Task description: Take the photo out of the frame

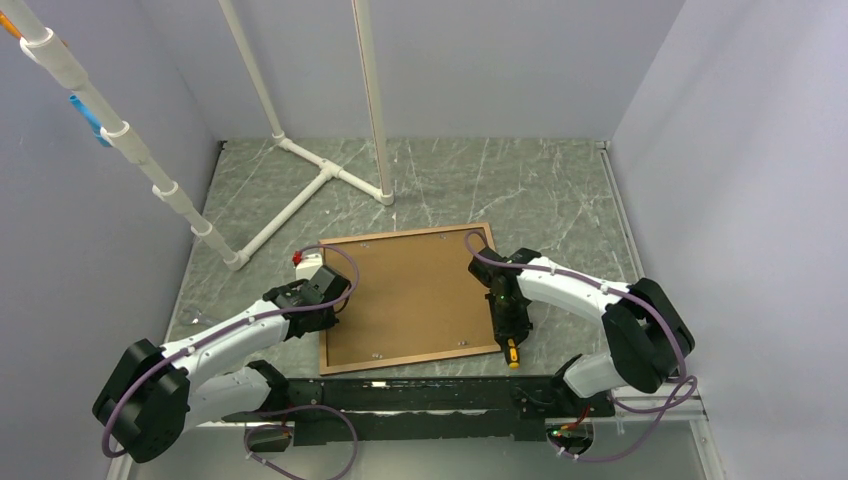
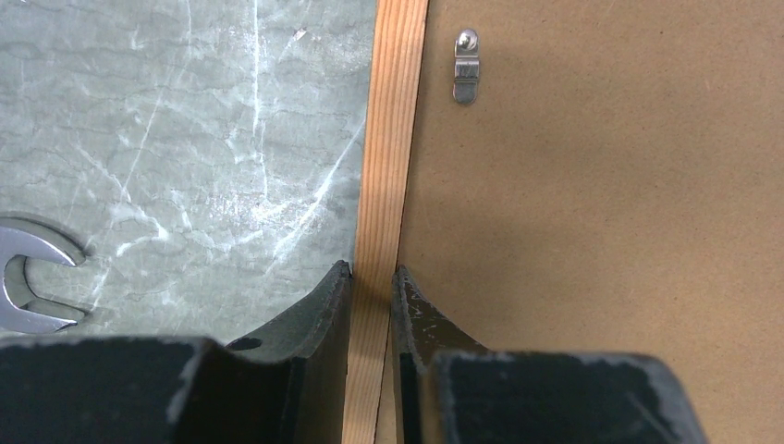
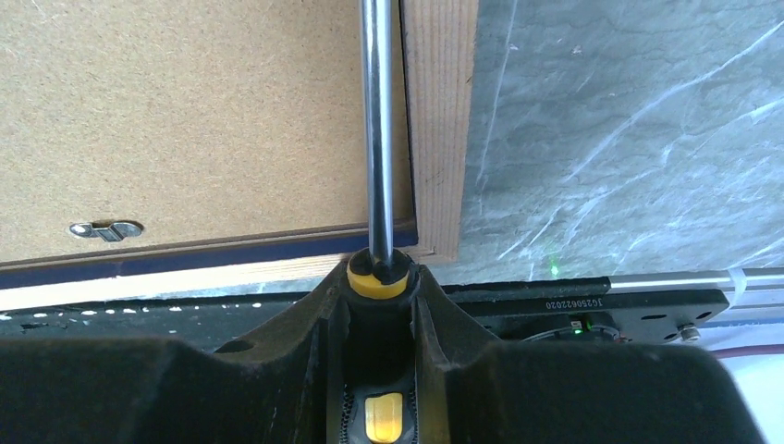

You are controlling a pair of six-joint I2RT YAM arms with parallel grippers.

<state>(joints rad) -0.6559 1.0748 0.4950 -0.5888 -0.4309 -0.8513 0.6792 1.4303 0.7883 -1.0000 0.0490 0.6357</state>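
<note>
Two arms reach in from the near edge of the desk (image 1: 520,180) and meet the frame (image 1: 400,361) from opposite sides. It lies face down around the middle of the desk, closer to the near edge, slightly skewed, with its brown backing board (image 1: 415,295) turned up. The photo cannot be seen under that board. The left arm folds back at an elbow near the near left corner of the desk, and its forearm runs forward and inward to the frame's left edge. There the left gripper (image 2: 372,277) points down with its jaws drawn narrow, one finger on the desk side and one on the board side, pinching the pale wooden rail between them. A small metal turn clip (image 2: 466,67) sits on the board just inside that rail, and the open head of a wrench (image 2: 28,287) lies on the desk well to the outside. The right arm bends at an elbow by the desk's right edge and sweeps inward over the frame's right edge. The right gripper (image 3: 379,277) is clamped on the black-and-yellow handle of a screwdriver (image 3: 376,139), just behind its yellow collar. The steel shaft runs along the seam between the board and the right rail, close to the near right corner, and its tip is out of view. Another clip (image 3: 106,229) lies by the near rail, where a dark navy strip shows. White pipe structure (image 1: 310,180) stands toward the far left corner.
</note>
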